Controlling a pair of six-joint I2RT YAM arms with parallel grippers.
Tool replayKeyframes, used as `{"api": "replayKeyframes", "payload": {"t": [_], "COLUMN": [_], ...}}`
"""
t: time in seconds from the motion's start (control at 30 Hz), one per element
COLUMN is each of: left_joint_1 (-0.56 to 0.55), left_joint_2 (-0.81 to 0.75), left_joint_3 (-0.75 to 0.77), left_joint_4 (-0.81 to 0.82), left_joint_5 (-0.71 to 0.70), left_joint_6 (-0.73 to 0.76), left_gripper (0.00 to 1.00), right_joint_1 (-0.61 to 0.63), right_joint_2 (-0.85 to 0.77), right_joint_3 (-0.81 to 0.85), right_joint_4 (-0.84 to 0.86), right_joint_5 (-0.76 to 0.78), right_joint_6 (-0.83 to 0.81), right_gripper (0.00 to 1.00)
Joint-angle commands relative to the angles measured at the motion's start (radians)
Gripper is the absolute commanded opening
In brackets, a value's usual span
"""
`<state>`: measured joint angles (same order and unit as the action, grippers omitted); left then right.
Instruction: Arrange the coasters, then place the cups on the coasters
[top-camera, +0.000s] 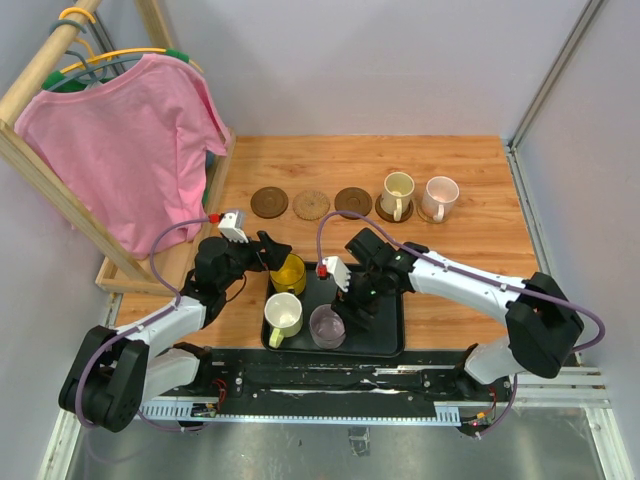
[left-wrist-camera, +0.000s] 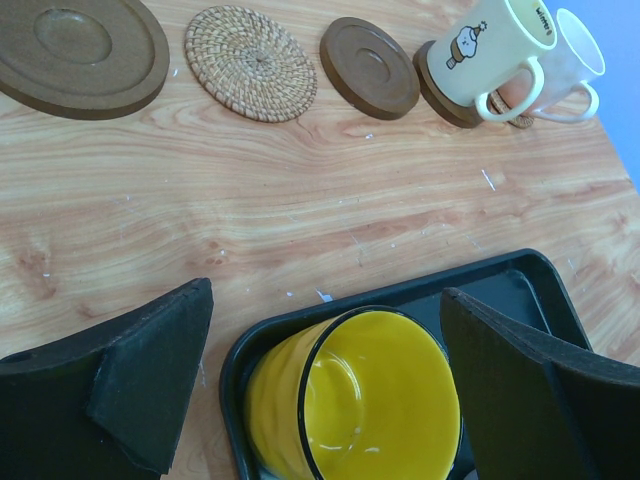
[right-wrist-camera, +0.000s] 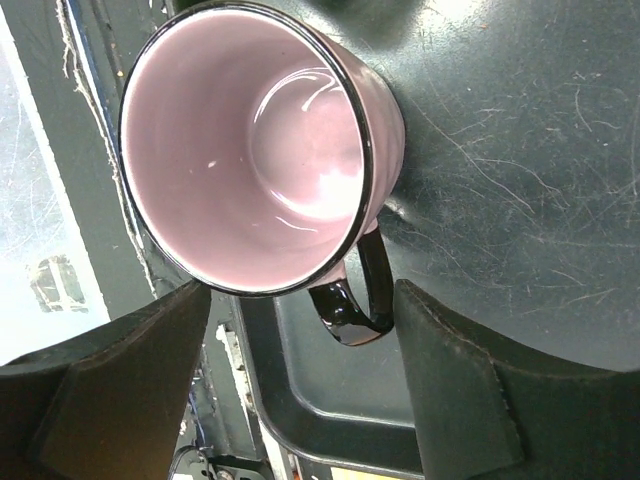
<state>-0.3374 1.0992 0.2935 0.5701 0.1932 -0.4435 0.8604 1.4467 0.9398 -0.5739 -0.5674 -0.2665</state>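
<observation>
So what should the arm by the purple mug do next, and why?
Probably close the right gripper on the handle of the purple mug: its open fingers sit either side of it, the mug stands in the black tray, and three coasters lie bare.

Light wood table (top-camera: 470, 235), plain pale grey walls (top-camera: 380, 60) behind and right, soft even light; wooden clothes rack (top-camera: 35, 80) stood left, pink T-shirt (top-camera: 130, 150) hung on it, metal rail (top-camera: 330, 405) ran along near edge

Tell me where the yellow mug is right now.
In the top view, the yellow mug sits in the black tray's far-left corner, framed by the open left gripper, with the white mug just nearer the arms' bases.
</observation>
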Motion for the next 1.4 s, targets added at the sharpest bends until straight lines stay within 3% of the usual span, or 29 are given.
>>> {"api": "replayKeyframes", "payload": {"t": [0.0,0.17,0.53,0.73,0.77,0.87,0.93,1.2,1.37], "left_joint_1": [-0.008,-0.008,-0.008,-0.008,-0.007,-0.008,-0.007,-0.007,-0.008], "left_joint_2": [-0.008,-0.002,-0.011,-0.027,-0.031,-0.042,-0.046,-0.043,-0.041], "left_joint_3": [-0.011,-0.008,-0.026,-0.04,-0.043,-0.049,-0.051,-0.053,-0.053], "left_joint_4": [0.008,0.01,0.011,0.011,0.011,0.01,0.009,0.008,0.008], "left_joint_5": [-0.003,0.001,0.004,0.011,0.013,0.014,0.015,0.014,0.012], "left_joint_6": [0.003,0.003,-0.004,-0.011,-0.013,-0.014,-0.014,-0.02,-0.018], "left_gripper": [1.0,1.0,1.0,1.0,1.0,1.0,1.0,1.0,1.0], "right_joint_1": [0.018,0.02,0.063,0.104,0.113,0.138,0.147,0.174,0.178], "right_joint_2": [0.009,-0.004,-0.057,-0.06,-0.061,-0.061,-0.055,-0.002,0.03], "right_joint_3": [0.027,0.021,-0.022,-0.054,-0.06,-0.073,-0.076,-0.062,-0.059], "right_joint_4": [-0.003,-0.007,-0.007,0.013,0.019,0.048,0.064,0.112,0.124], "right_joint_5": [-0.032,-0.018,0.017,0.045,0.057,0.11,0.126,0.156,0.154], "right_joint_6": [-0.013,0.003,0.076,0.131,0.141,0.177,0.188,0.199,0.193], "right_gripper": [0.72,0.59,0.44,0.45,0.48,0.69,0.73,0.74,0.69]}}
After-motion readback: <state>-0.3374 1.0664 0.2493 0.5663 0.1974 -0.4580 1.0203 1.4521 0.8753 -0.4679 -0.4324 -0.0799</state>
